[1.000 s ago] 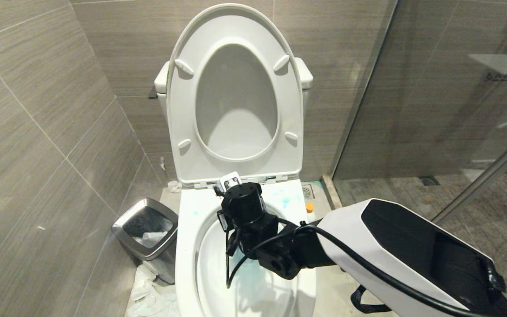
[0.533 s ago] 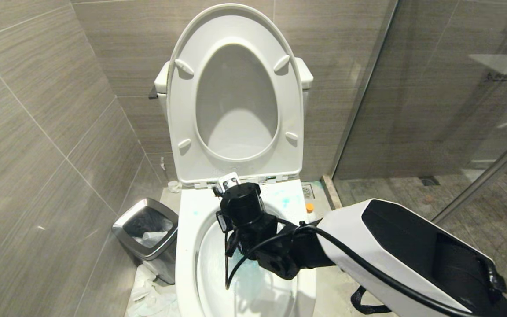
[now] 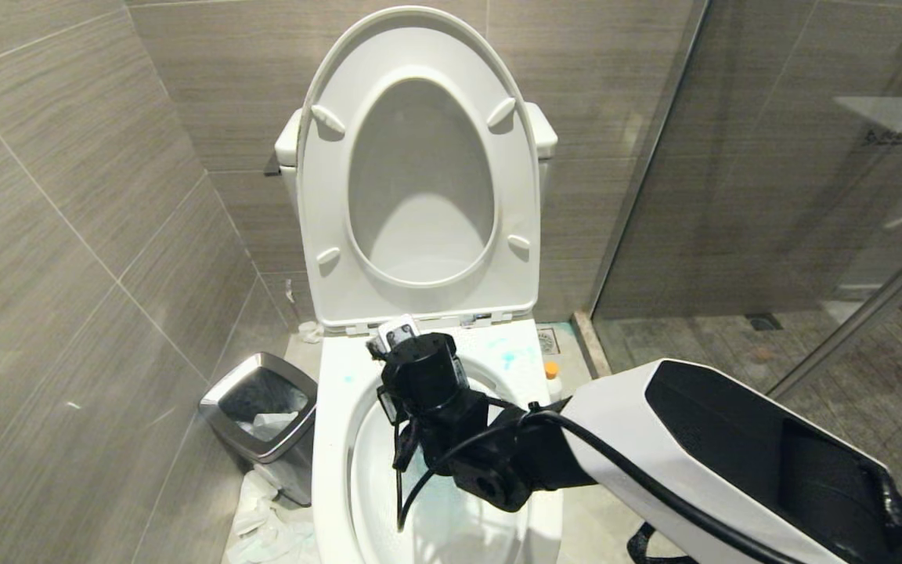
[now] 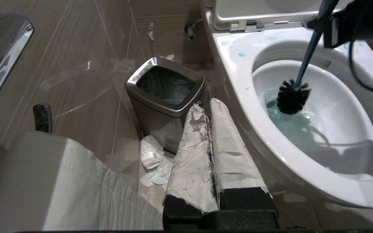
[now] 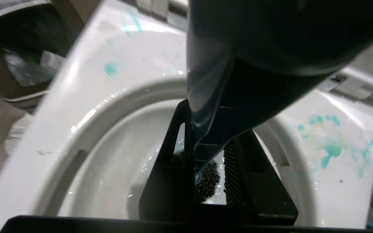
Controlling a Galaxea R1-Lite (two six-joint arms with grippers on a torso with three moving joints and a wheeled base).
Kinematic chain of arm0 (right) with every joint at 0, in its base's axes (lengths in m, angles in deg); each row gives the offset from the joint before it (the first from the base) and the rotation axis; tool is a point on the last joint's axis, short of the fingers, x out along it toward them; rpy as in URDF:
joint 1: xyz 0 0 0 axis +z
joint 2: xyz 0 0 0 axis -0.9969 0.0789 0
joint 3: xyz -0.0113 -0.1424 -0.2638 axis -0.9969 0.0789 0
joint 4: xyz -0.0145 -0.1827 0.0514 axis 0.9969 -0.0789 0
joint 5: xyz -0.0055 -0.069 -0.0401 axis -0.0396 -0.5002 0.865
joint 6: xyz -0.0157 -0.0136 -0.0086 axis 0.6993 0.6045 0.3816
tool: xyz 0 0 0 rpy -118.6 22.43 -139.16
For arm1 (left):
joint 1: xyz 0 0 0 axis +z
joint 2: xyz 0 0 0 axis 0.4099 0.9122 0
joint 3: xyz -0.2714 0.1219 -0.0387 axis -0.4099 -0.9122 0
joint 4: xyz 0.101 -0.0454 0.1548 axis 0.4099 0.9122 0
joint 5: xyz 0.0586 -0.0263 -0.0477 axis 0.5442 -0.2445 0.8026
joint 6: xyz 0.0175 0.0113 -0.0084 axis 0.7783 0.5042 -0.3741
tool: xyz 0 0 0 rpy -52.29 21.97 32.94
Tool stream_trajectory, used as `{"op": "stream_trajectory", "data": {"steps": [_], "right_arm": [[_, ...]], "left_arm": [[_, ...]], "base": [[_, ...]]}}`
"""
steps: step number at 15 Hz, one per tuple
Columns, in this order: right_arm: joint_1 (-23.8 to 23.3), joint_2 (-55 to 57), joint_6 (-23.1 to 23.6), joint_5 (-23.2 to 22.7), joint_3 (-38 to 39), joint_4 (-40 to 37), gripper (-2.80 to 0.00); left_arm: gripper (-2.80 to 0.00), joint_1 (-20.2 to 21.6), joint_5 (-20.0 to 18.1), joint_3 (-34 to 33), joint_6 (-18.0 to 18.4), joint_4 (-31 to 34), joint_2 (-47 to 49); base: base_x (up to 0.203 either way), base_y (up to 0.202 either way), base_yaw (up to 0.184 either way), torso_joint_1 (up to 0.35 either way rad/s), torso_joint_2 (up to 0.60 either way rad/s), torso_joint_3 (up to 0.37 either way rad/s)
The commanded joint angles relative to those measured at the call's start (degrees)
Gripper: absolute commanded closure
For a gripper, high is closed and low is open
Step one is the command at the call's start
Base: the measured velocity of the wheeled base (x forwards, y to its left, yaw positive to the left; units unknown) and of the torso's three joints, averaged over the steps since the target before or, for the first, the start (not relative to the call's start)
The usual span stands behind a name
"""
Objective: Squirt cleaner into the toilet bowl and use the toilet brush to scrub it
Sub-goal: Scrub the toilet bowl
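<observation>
A: What is the right end effector point(image 5: 206, 152) doing?

B: Its fingers point(image 5: 170, 152) are clamped on the slate-blue handle of the toilet brush point(image 4: 292, 97). In the head view it sits at the lower centre of the frame, over the toilet bowl point(image 3: 333, 439), pointing down into it.

A: And the brush head?

B: In the left wrist view, right of centre, the black bristles dip into the pale blue water in the bowl, with the handle slanting up to the upper right corner of that frame.

A: Any cleaner in sight?

B: Light blue smears point(image 5: 329, 149) lie on the rim. The cleaner bottle point(image 3: 551, 377), white with an orange cap, stands on the floor just right of the bowl, by the arm's white shell.

A: The left end effector point(image 4: 212, 152)?

B: It hangs at the bottom centre of its own view, its paper-wrapped fingers pressed together with nothing between them, beside the bowl's outer wall.

A: What else?

B: A steel waste bin point(image 3: 259, 415) stands at lower left in the head view, with crumpled tissues point(image 3: 263, 525) on the floor before it. The seat and lid point(image 3: 420, 172) stand raised.
</observation>
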State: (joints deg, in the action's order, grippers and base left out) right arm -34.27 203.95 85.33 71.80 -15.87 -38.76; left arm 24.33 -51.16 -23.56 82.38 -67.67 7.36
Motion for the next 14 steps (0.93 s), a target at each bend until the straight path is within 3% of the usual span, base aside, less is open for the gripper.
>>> {"op": "stream_trajectory", "data": {"steps": [1,5,10,14], "right_arm": [[2.28,-8.92,0.34,0.18,3.89,0.29,0.00],[6.24,-19.04,1.64,0.19,8.12,0.27,0.00],[6.83,-27.43,2.82,-0.10,13.95,-0.01,0.00],[6.78,-31.21,2.78,-1.60,11.62,-7.67,0.00]], "left_arm": [[0.00,0.04,0.00,0.00,-0.01,0.00,0.05],[0.00,-0.05,0.00,-0.05,-0.01,0.00,0.05],[0.00,0.04,0.00,-0.07,-0.01,0.00,0.05],[0.00,-0.03,0.00,-0.06,-0.01,0.00,0.05]], "base": [[0.000,0.000,0.000,0.000,0.00,0.000],[0.000,0.000,0.000,0.000,0.00,0.000],[0.000,0.000,0.000,0.000,0.00,0.000],[0.000,0.000,0.000,0.000,0.00,0.000]]}}
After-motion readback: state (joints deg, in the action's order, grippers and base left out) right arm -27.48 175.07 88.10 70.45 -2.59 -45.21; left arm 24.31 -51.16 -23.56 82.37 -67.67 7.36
